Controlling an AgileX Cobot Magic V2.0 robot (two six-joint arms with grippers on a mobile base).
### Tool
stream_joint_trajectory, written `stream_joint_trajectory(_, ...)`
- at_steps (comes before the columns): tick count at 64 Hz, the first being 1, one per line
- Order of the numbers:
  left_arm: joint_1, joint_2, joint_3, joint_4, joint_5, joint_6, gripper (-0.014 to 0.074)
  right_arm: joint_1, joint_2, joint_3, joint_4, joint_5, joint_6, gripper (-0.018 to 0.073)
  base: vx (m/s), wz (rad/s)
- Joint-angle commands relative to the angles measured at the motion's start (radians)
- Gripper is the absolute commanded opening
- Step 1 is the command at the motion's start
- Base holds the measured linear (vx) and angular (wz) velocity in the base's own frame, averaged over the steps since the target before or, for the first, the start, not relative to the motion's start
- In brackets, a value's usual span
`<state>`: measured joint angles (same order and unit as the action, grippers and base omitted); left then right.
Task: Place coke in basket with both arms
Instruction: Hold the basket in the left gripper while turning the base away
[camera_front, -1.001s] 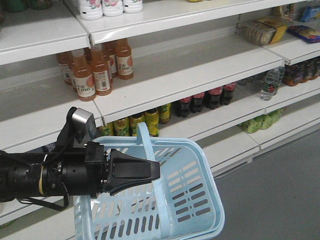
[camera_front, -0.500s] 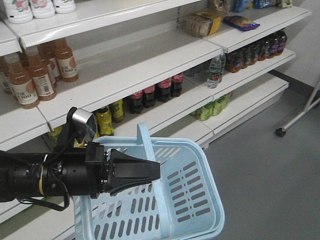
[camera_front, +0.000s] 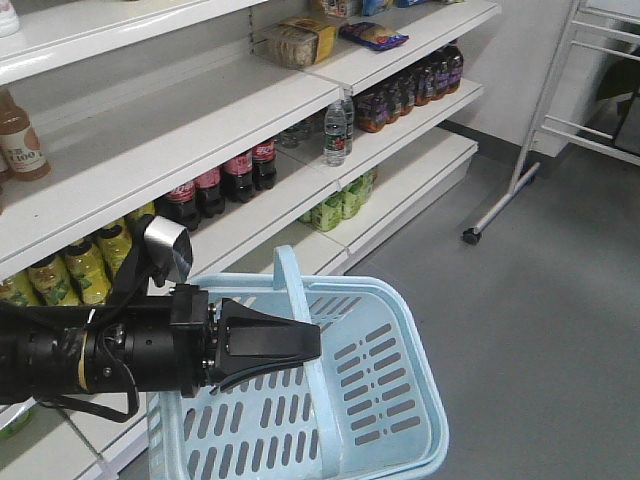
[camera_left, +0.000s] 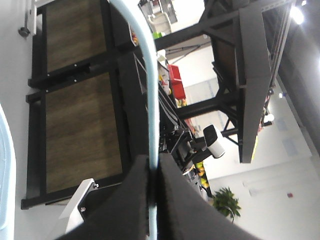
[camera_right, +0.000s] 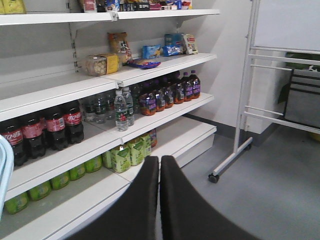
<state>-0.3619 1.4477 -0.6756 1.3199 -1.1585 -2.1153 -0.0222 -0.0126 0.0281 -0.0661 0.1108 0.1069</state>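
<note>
The left claw (camera_left: 153, 167) is pinched tight on the thin light-blue hoop handle (camera_left: 150, 75), which runs up between its two black jaws in the left wrist view. In the front view the same claw (camera_front: 312, 340) sits low and left of centre at the end of the black arm (camera_front: 60, 360), with a small silver-grey box (camera_front: 168, 250) above it. It carries the light-blue slotted plastic basket (camera_front: 400, 390), which fills the lower middle of that frame. No bottle shows in the visible part of its inside. The right claw (camera_right: 159, 161), at bottom centre of its own view, has its jaws pressed together with nothing between them.

Further out, white shelves (camera_front: 230, 115) cross the upper left of the front view, bearing dark cola bottles with red label bands (camera_front: 222, 182) and a clear water bottle (camera_front: 337, 135). The coke is one of these dark red-labelled bottles, which also show on the shelf at the left of the right wrist view.

The step in hand is probably bringing the basket to the coke. The handle wants a firm pinch, with the basket level and its mouth open toward the right arm. The right claw must spread before reaching, and should go for one of the dark bottles.
</note>
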Motion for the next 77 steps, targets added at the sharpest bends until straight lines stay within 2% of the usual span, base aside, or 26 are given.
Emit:
stream_joint_trajectory(1,-0.005,-0.037,-0.02,-0.07,-0.219,-0.001,-0.0007,-0.006,-0.014,0.015,-0.003,-0.077,-0.005,-0.0004,-0.03,-0.3)
stream_joint_trajectory(77,-0.005,-0.037,-0.02,-0.07,-0.219,-0.001,-0.0007,-0.006,-0.014,0.015,-0.003,-0.077,-0.005,-0.0004,0.03,-0.31)
